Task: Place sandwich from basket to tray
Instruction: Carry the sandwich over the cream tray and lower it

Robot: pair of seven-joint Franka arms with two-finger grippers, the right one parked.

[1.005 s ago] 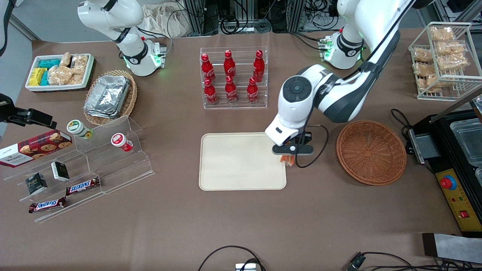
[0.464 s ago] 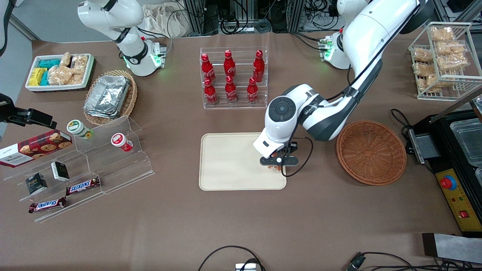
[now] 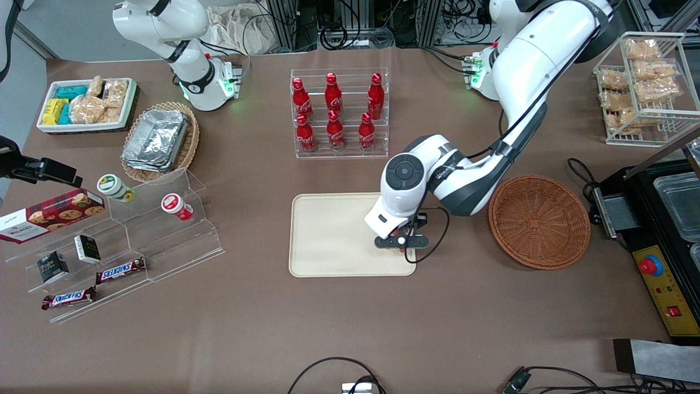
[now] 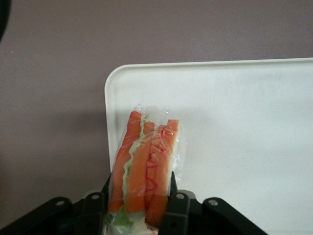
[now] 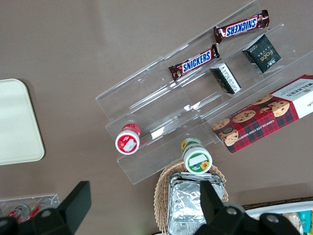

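While poised over the tray [image 3: 333, 235] corner nearest the basket [image 3: 539, 221], end effector [image 3: 401, 247] clamped on wrapped sandwich [image 4: 144, 169], cut edge showing.

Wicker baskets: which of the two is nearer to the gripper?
The reddish-brown basket, lying bare beside the tray. The gripper holds the sandwich over that tray; the tan basket with foil containers lies toward the parked arm's end.

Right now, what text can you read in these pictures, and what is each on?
"SNICKERS": two bars on the acrylic stand.
"WALKER'S": red cookie box, partly cut off.
Cola bottles: script unreadable.
Gripper, over the tray, holds the sandwich; no wording.
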